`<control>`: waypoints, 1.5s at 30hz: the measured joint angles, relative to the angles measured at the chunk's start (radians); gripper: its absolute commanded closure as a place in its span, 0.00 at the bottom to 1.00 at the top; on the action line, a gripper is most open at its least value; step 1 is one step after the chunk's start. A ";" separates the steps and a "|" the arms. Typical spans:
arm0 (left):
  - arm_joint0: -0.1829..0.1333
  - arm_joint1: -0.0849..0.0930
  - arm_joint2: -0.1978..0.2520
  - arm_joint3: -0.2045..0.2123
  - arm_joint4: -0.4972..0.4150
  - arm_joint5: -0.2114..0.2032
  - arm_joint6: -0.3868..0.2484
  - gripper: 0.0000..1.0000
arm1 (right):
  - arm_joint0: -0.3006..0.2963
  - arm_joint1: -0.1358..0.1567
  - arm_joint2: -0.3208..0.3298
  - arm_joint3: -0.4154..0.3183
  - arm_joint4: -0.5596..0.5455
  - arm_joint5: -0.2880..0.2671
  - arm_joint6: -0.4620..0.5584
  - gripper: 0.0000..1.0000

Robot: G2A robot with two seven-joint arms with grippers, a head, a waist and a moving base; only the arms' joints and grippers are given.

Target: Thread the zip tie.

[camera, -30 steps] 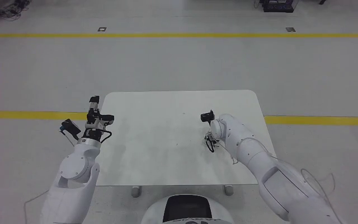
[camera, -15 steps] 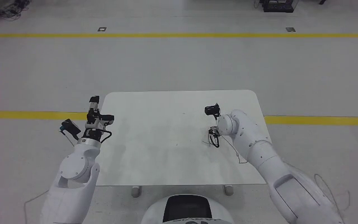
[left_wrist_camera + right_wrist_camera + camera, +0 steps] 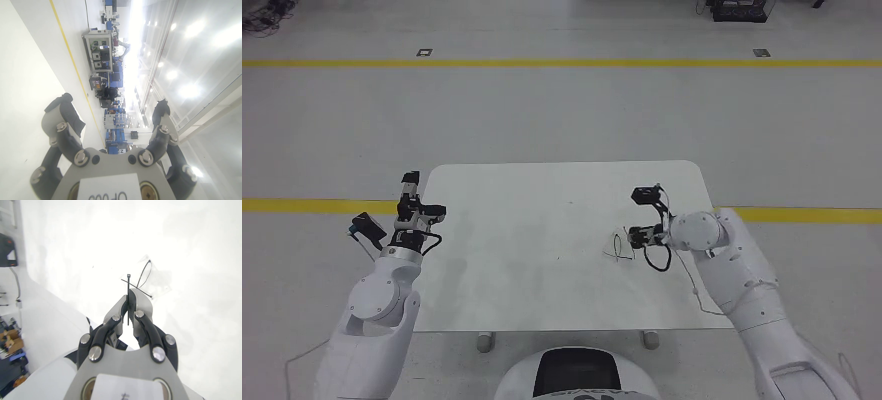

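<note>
My right gripper (image 3: 129,293) is shut on a straight black zip tie (image 3: 128,283), whose square head points away from the wrist and whose tail runs back between the fingers. It hangs over the right part of the white table (image 3: 542,200), where the right gripper (image 3: 641,237) sits just right of a second zip tie. That looped black zip tie (image 3: 144,273) lies flat on a clear plastic bag (image 3: 162,279) on the table, seen from above as a thin dark loop (image 3: 616,246). My left gripper (image 3: 113,100) is open and holds nothing; the left gripper (image 3: 412,200) stands at the table's left edge.
The table's left edge runs under the left arm and its right edge (image 3: 714,215) lies close to the right arm. A yellow floor line (image 3: 802,214) passes behind the table. Bare tabletop stretches between the two arms.
The right arm has risen and tilted with the straight zip tie in its gripper, leaving the looped tie on the table. The left arm has stayed put.
</note>
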 measured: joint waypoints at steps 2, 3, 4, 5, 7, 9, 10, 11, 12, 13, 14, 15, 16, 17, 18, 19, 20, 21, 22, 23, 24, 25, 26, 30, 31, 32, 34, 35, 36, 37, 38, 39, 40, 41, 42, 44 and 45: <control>0.000 0.000 0.000 0.000 0.000 0.000 0.000 0.00 | -0.007 0.010 0.036 0.011 0.060 -0.066 0.031 1.00; 0.000 0.000 0.000 0.000 0.000 0.000 0.000 0.00 | -0.008 0.013 0.047 0.017 0.081 -0.090 0.042 1.00; 0.000 0.000 0.000 0.000 0.000 0.000 0.000 0.00 | -0.008 0.018 0.059 0.025 0.103 -0.117 0.056 1.00; 0.000 0.000 0.000 0.000 0.000 0.000 0.000 0.00 | -0.009 0.021 0.065 0.030 0.117 -0.135 0.067 1.00; 0.000 0.000 0.000 0.000 0.000 0.000 0.000 0.00 | -0.010 0.027 0.070 0.033 0.148 -0.153 0.093 1.00; 0.000 0.000 0.000 0.000 0.000 0.000 0.000 0.00 | -0.014 0.034 0.070 0.028 0.171 -0.150 0.112 1.00; 0.000 0.000 0.000 0.000 0.000 0.000 0.000 0.00 | -0.019 0.039 0.070 0.023 0.187 -0.149 0.124 1.00; 0.000 0.000 0.000 0.000 0.000 0.000 0.000 0.00 | -0.023 0.043 0.071 0.019 0.200 -0.149 0.133 1.00; 0.000 0.000 0.000 0.000 0.000 0.000 0.000 0.00 | -0.027 0.047 0.072 0.013 0.216 -0.149 0.142 1.00; 0.000 0.000 0.000 0.000 0.000 0.000 0.000 0.00 | -0.034 0.054 0.073 0.005 0.242 -0.149 0.159 1.00; 0.000 0.000 0.000 0.000 0.000 0.000 0.000 0.00 | -0.039 0.060 0.075 -0.001 0.262 -0.149 0.172 1.00; 0.000 0.000 0.000 0.000 0.000 0.000 0.000 0.00 | -0.043 0.065 0.077 -0.006 0.283 -0.149 0.186 1.00; 0.000 0.000 0.000 0.000 0.000 0.000 0.000 0.00 | -0.050 0.074 0.081 -0.013 0.314 -0.149 0.204 1.00; 0.000 0.000 0.000 0.000 0.000 0.000 0.000 0.00 | -0.056 0.080 0.085 -0.018 0.340 -0.149 0.218 1.00; 0.000 0.000 0.000 0.000 0.000 0.000 0.000 0.00 | -0.061 0.087 0.089 -0.024 0.365 -0.149 0.231 1.00; 0.000 0.000 0.000 0.000 0.000 0.000 0.000 0.00 | -0.071 0.096 0.095 -0.032 0.397 -0.149 0.241 1.00; 0.000 0.000 0.000 0.000 0.000 0.000 0.000 0.00 | -0.080 0.103 0.098 -0.040 0.419 -0.149 0.244 1.00; 0.000 0.000 0.000 0.000 0.000 0.000 0.000 0.00 | -0.090 0.111 0.100 -0.047 0.440 -0.149 0.244 1.00; 0.000 0.000 0.000 0.000 0.000 0.000 0.000 0.00 | -0.103 0.120 0.100 -0.054 0.466 -0.149 0.243 1.00; 0.000 0.000 0.000 0.000 0.000 0.000 0.000 0.00 | -0.111 0.128 0.098 -0.060 0.485 -0.149 0.243 1.00; 0.000 0.000 0.000 0.000 0.000 0.000 0.000 0.00 | -0.119 0.135 0.092 -0.068 0.501 -0.149 0.242 1.00; 0.000 0.000 0.000 0.000 0.000 0.000 0.000 0.00 | -0.125 0.145 0.085 -0.073 0.514 -0.149 0.242 1.00; 0.000 0.000 0.000 0.000 0.000 0.000 0.000 0.00 | -0.128 0.150 0.082 -0.073 0.517 -0.149 0.242 1.00; 0.000 0.000 0.000 0.000 0.000 0.000 0.000 0.00 | -0.127 0.151 0.082 -0.072 0.515 -0.149 0.242 1.00; 0.000 0.000 0.000 0.000 0.000 0.000 0.000 0.00 | -0.127 0.151 0.082 -0.072 0.515 -0.149 0.242 1.00; 0.000 0.000 0.000 0.000 0.000 0.000 0.000 0.00 | -0.127 0.151 0.082 -0.072 0.515 -0.149 0.242 1.00; 0.000 0.000 0.000 0.000 0.000 0.000 0.000 0.00 | -0.127 0.151 0.082 -0.072 0.515 -0.149 0.242 1.00; 0.000 0.000 0.000 0.000 0.000 0.000 0.000 0.00 | -0.127 0.151 0.082 -0.072 0.515 -0.149 0.242 1.00; 0.000 0.000 0.000 0.000 0.000 0.000 0.000 0.00 | -0.127 0.151 0.082 -0.072 0.515 -0.149 0.242 1.00; 0.000 0.000 0.000 0.000 0.000 0.000 0.000 0.00 | -0.129 0.151 0.082 -0.072 0.515 -0.149 0.240 1.00; 0.000 0.000 0.000 0.000 0.000 0.000 0.000 0.00 | -0.133 0.150 0.081 -0.074 0.520 -0.149 0.229 1.00; 0.000 0.000 0.000 0.000 0.000 0.000 0.000 0.00 | -0.140 0.149 0.080 -0.077 0.536 -0.149 0.206 1.00; 0.000 0.000 0.000 0.000 0.000 0.000 0.000 0.00 | -0.144 0.147 0.079 -0.084 0.566 -0.149 0.171 1.00; 0.000 0.000 0.000 0.000 0.000 0.000 0.000 0.00 | -0.145 0.147 0.078 -0.093 0.582 -0.149 0.145 1.00; 0.000 0.000 0.000 0.000 0.000 0.000 0.000 0.00 | -0.146 0.147 0.076 -0.102 0.595 -0.149 0.125 1.00; 0.000 0.000 0.000 0.000 0.000 0.000 0.000 0.00 | -0.147 0.146 0.068 -0.126 0.628 -0.149 0.089 1.00; 0.000 0.000 0.000 0.000 0.000 0.000 0.000 0.00 | -0.148 0.145 0.064 -0.134 0.643 -0.149 0.077 1.00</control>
